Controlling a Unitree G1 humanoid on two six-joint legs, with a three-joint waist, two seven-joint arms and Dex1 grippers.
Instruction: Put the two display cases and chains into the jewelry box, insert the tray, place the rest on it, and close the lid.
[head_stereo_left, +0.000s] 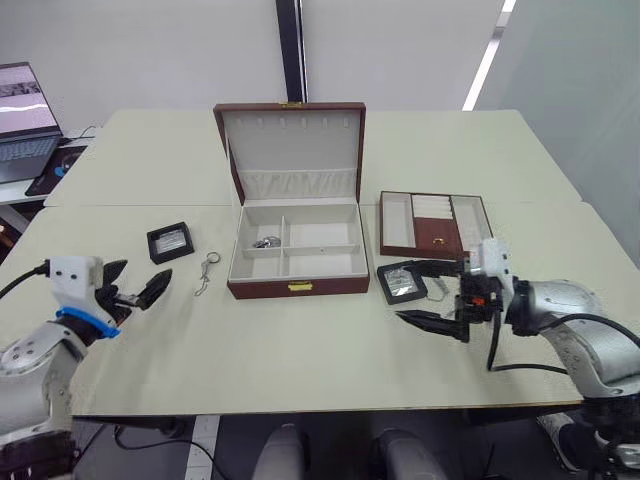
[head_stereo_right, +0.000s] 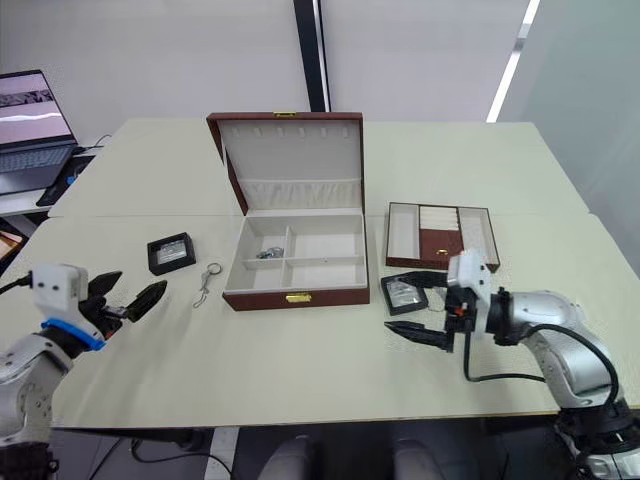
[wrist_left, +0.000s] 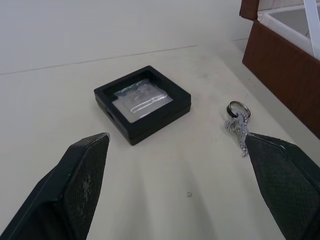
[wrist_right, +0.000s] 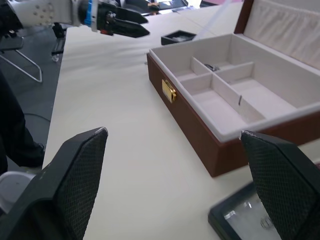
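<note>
A: So, box (head_stereo_left: 295, 258) sits centre frame, lid (head_stereo_left: 292, 150) propped up behind it. One chain (head_stereo_left: 266, 241) already lies in its upper-left compartment. Second chain (head_stereo_left: 207, 271) lies on the table (head_stereo_left: 300, 350), left of the box, ring end up.

B: Cases?

A: One case (head_stereo_left: 169, 241) at left, beyond the loose chain. Other case (head_stereo_left: 402, 281) right of the box's front corner, just below the tray (head_stereo_left: 434, 221), which sits centre-right.

B: Pincers?

A: Left gripper (head_stereo_left: 140, 283) lower left, fingers spread wide, holding nothing, aimed toward the left case and chain. Right gripper (head_stereo_left: 432, 293) also wide open and empty, one finger above the right case, one below it.

B: Risks, as you judge them?

A: Several. The chain is thin and flat on the table; pads closing on it may pinch only a link or scrape past it, and a dangling chain could snag the box wall on the way in. The cases are low and slick-sided; an off-centre squeeze could pop one out or shove it along the table. The right case lies near the tray, so a sideways nudge might knock it against the rim.

B: And the lid?

A: Upright now; an arm reaching deep could bump it shut early.
</note>
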